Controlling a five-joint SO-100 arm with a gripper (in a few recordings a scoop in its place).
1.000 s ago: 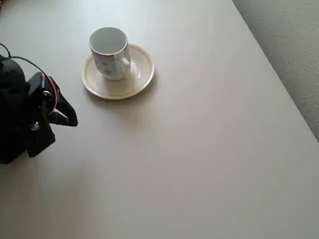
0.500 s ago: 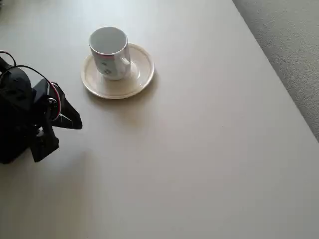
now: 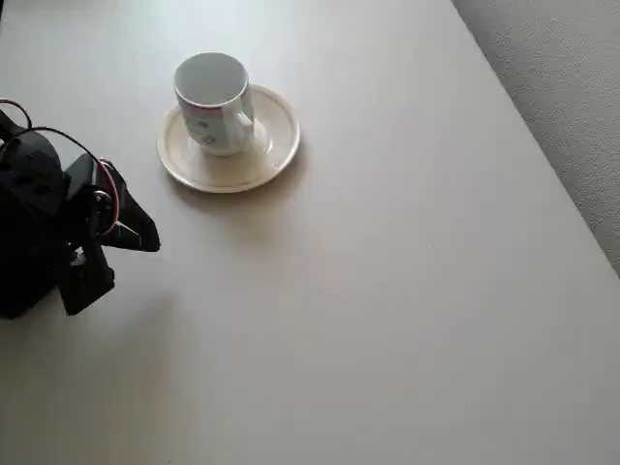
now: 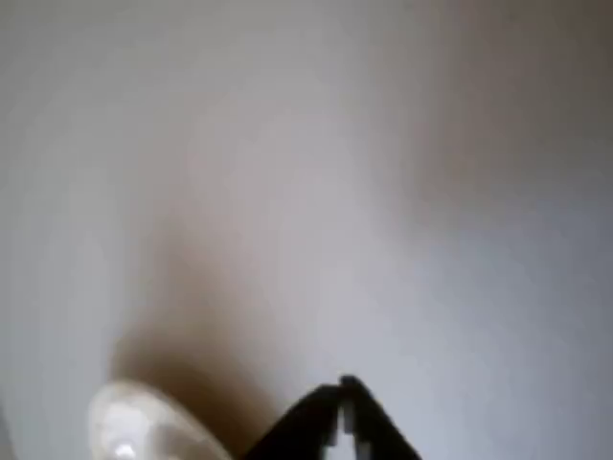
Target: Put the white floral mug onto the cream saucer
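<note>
The white floral mug (image 3: pixel 213 102) stands upright on the cream saucer (image 3: pixel 274 145) at the upper left of the overhead view, its handle pointing to the right. My black gripper (image 3: pixel 143 235) is at the left edge, below and to the left of the saucer, apart from both. In the wrist view the two fingertips (image 4: pixel 343 407) meet at the bottom with nothing between them, so the gripper (image 4: pixel 343 414) is shut. A blurred cream shape at the bottom left there looks like the saucer's edge (image 4: pixel 134 426).
The pale table (image 3: pixel 387 291) stretches bare to the right and toward the bottom of the overhead view. Its right edge runs diagonally, with grey floor (image 3: pixel 562 87) beyond it. Red and black cables (image 3: pixel 58 136) loop over the arm.
The arm shifted slightly down and to the right one second ago, then held still. Mug and saucer have not moved.
</note>
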